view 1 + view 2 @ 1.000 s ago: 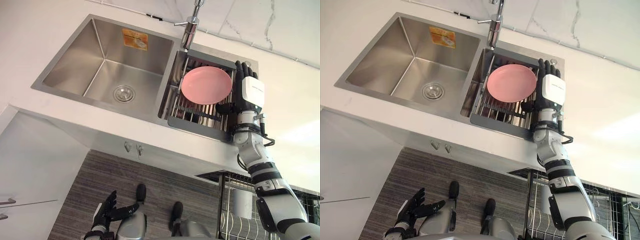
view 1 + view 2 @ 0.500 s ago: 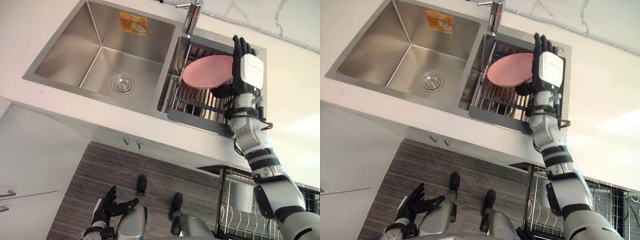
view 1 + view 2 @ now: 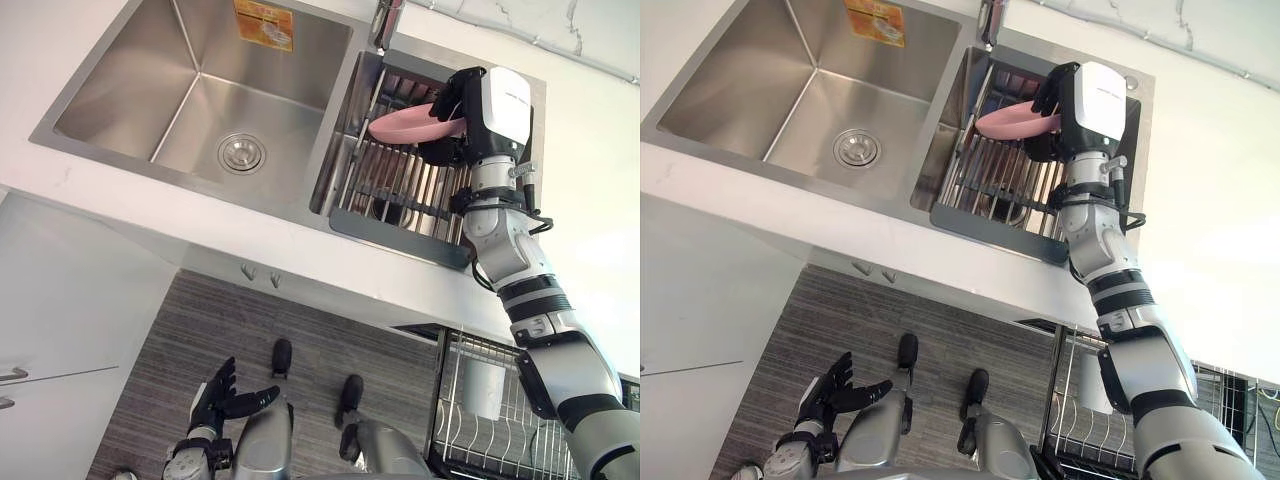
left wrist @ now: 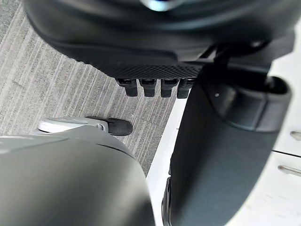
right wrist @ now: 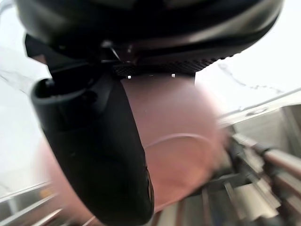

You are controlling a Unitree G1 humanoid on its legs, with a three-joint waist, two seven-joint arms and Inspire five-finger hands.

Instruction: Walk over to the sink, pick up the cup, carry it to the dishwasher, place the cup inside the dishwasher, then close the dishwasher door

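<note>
Your right hand [image 3: 497, 105] is clamped on the pink plate [image 3: 405, 127] (no cup here), edge-on above the sink rack [image 3: 395, 195], jutting toward 9 o'clock, with the dishwasher basket [image 3: 443, 400] at 6 o'clock and the left hand [image 3: 222, 398] loose, fingers apart.

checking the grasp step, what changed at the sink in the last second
The right hand, flat beside the round pink plate a second ago, has curled its fingers round the plate's rim and tipped it from face-up to nearly edge-on over the wire dish rack in the right basin of the steel sink. The left hand stays open, low above the floor; rack and sink are unchanged.
</note>
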